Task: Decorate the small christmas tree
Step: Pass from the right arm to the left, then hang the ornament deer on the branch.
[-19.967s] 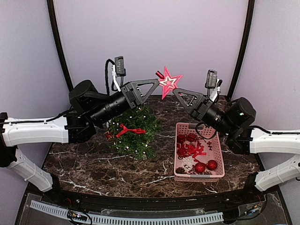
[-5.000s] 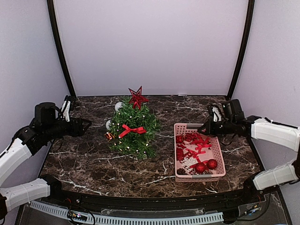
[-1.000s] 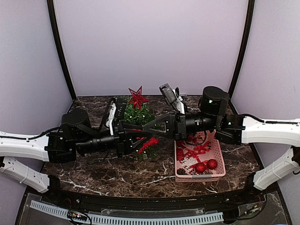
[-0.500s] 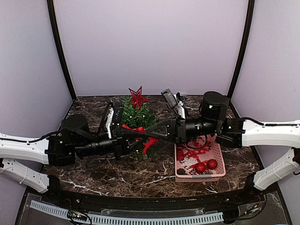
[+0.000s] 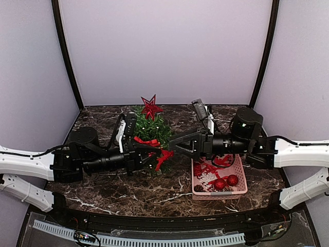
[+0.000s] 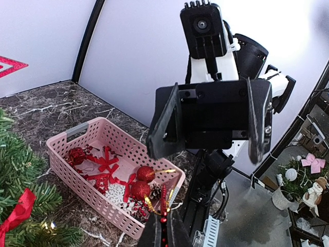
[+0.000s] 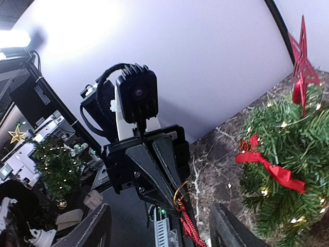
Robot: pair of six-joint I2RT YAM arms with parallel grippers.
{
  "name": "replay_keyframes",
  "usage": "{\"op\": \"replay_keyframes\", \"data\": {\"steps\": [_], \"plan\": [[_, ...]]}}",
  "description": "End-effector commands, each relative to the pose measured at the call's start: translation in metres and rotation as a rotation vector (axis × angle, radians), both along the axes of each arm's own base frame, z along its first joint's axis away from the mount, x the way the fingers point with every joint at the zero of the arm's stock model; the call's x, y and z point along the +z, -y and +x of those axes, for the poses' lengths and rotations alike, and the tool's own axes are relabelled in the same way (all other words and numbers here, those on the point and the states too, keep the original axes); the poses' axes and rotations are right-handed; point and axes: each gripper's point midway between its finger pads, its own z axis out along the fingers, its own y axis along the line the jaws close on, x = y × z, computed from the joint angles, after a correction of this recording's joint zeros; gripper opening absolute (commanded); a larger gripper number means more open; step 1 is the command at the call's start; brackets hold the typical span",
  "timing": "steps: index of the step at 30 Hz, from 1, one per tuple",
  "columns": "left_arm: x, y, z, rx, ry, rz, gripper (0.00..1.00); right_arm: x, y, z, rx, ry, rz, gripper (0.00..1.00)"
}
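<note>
The small christmas tree (image 5: 150, 129) stands at the table's back middle, with a red star (image 5: 150, 107) on top and a red bow (image 7: 267, 167) on its front. In front of it my left gripper (image 5: 157, 156) is shut on a red beaded ornament (image 6: 165, 201) by its gold loop. That ornament (image 7: 187, 222) hangs from the shut tips in the right wrist view. My right gripper (image 5: 177, 147) faces the left one just to its right, open, with nothing between its fingers (image 7: 95, 229).
A pink basket (image 5: 237, 167) of red balls, bows and a white snowflake sits right of the tree, under the right arm. The basket's near rim (image 6: 87, 198) shows in the left wrist view. The tree's branches (image 6: 23, 206) lie close to the left gripper's left.
The left gripper has shut on the red ornament. The right gripper has opened, let go of it and drawn back to the right.
</note>
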Motion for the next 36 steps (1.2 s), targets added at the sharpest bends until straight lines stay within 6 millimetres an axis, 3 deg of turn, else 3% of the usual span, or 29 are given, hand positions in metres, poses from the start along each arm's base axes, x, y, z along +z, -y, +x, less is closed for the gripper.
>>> {"op": "replay_keyframes", "data": {"steps": [1,7,13,21,36], "plan": [[-0.006,0.0,0.0,0.005,-0.018,0.022,0.0,0.011,0.013,0.013,-0.121,0.065,0.043,0.69],[-0.014,0.001,0.001,0.01,-0.052,0.046,0.0,-0.007,0.019,0.021,-0.178,0.068,-0.001,0.75],[-0.039,-0.011,0.016,0.124,-0.136,0.133,0.0,-0.043,0.02,0.038,-0.271,0.038,-0.089,0.73],[-0.06,-0.019,0.014,0.148,-0.204,0.221,0.0,-0.062,0.028,0.054,-0.378,-0.011,-0.067,0.72],[-0.109,-0.029,0.019,0.201,-0.239,0.386,0.0,-0.104,-0.001,0.053,-0.291,-0.076,-0.084,0.68]]}}
